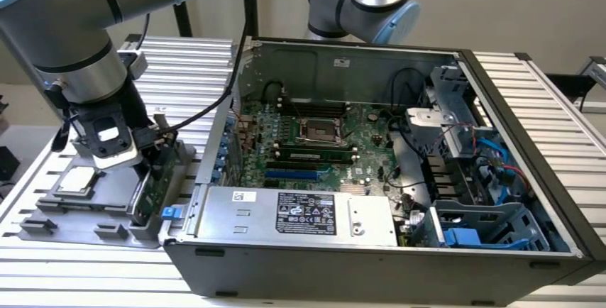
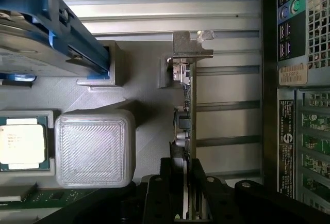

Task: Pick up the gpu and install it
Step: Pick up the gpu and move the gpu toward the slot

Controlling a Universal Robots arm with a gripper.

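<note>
Open computer case point(image 1: 331, 276) lying on a slatted metal table point(image 1: 535, 109), motherboard exposed, power supply along the near wall. The robot arm point(image 1: 67, 45) descends at the exterior view's left, outside the case, over a gray holder tray point(image 1: 57, 223) resting on the table beside the case's rear panel. In the tray, a silver hard drive point(image 2: 31, 53) with blue side rails stands upright in its own holder. The gpu point(image 2: 186, 105) stands on edge in a slot of the tray, green board seen edge-on, its silver end bracket point(image 2: 192, 46) at the end away from the gripper. The gripper point(image 2: 188, 175) straddles the card's near end, one black finger against each face, clamped on the gpu, which sits in its slot. A ridged gray block point(image 2: 94, 149) and a small square CPU chip point(image 2: 20, 144) lie beside it, apart from the card.
</note>
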